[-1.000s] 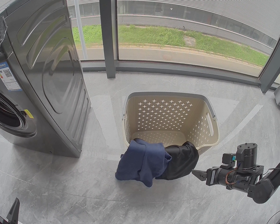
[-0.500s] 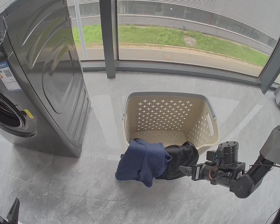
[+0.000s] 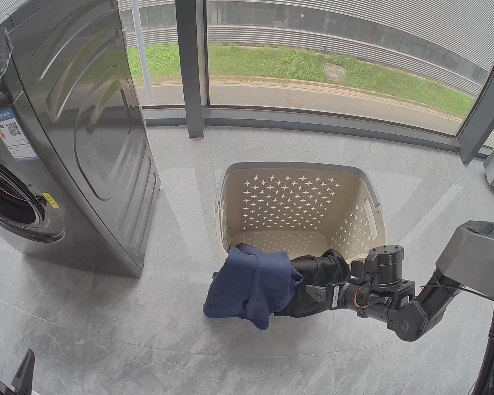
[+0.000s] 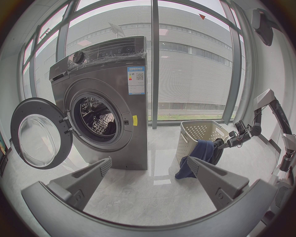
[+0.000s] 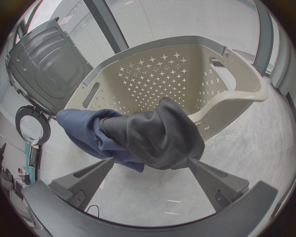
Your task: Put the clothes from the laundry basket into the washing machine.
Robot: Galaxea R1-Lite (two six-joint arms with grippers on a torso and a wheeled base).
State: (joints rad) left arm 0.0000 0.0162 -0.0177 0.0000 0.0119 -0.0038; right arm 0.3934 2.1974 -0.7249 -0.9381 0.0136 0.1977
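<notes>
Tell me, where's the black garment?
In the head view, the black garment hangs over the basket's near rim, right of the blue garment, before the right gripper.

Grey marble floor (image 3: 134, 333), tall window (image 3: 337, 55) — grass (image 3: 302, 66) outside

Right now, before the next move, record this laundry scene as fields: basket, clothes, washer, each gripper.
Basket: beige plastic laundry basket with star-shaped holes, standing on the floor to the right of the washer.
Clothes: blue cloth garment and black mesh garment, both draped over the basket's near rim.
Washer: grey front-loading washing machine, round door swung open.
Right arm: right gripper open, at the black mesh garment, not closed on it.
Left arm: left gripper open, low, empty.
</notes>
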